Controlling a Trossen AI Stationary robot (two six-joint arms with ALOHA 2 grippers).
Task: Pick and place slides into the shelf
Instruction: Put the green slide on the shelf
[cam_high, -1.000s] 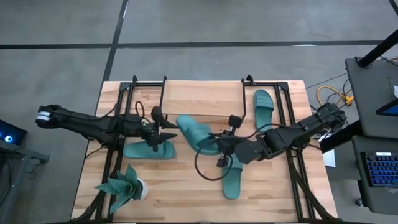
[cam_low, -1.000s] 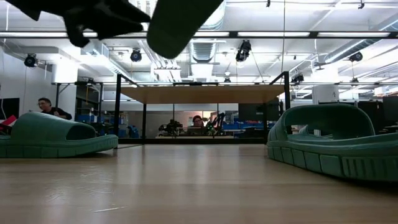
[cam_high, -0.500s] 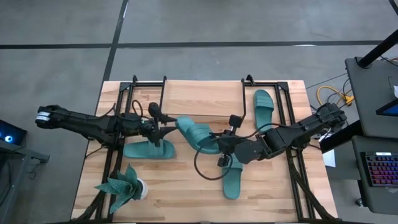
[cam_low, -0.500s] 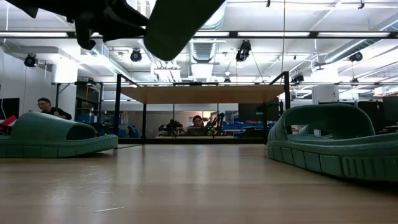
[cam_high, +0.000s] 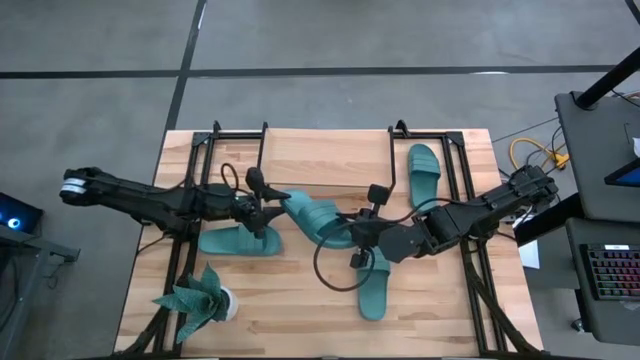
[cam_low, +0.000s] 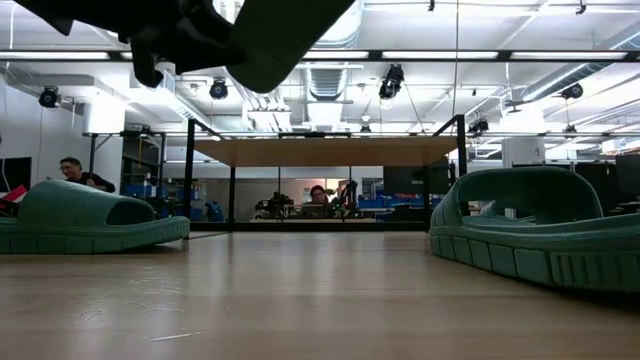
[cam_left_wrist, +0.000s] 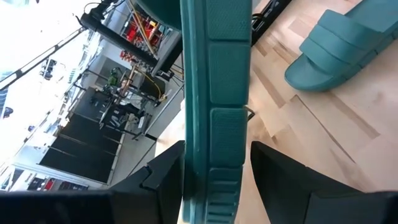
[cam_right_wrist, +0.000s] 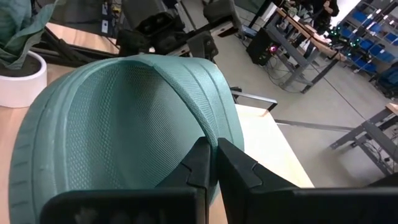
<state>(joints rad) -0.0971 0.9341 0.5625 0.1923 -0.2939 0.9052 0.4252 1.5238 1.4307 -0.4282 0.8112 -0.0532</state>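
Note:
One teal slide (cam_high: 312, 219) hangs in the air in front of the shelf (cam_high: 325, 158), between both grippers. My right gripper (cam_high: 354, 234) is shut on it. My left gripper (cam_high: 268, 205) is open at the slide's other end, and in the left wrist view its fingers (cam_left_wrist: 163, 180) stand on either side of the sole's edge (cam_left_wrist: 216, 112). A second slide (cam_high: 240, 241) lies flat on the table below the left gripper. A third (cam_high: 375, 286) lies nearer the near edge, and a fourth (cam_high: 423, 170) lies at the shelf's right end. My right gripper pinches the slide's wide strap at its edge (cam_right_wrist: 208, 127) between the two fingers, one finger under the strap and one on its ribbed outside. The slide is lifted clear of the table, tilted. My left gripper has the sole's edge between its fingers; I cannot tell whether they touch it.
A spiky green plant in a white pot (cam_high: 201, 301) stands near the table's near-left corner. Black wire frames (cam_high: 190, 200) run along both sides of the table. In the low view the shelf's board (cam_low: 325, 152) stands on thin black legs beyond bare tabletop, between two slides (cam_low: 90, 220) (cam_low: 540, 235).
My left gripper has barely moved at the free end of the held slide, and its fingers stand on either side of the sole. The right gripper and the slide have kept about still.

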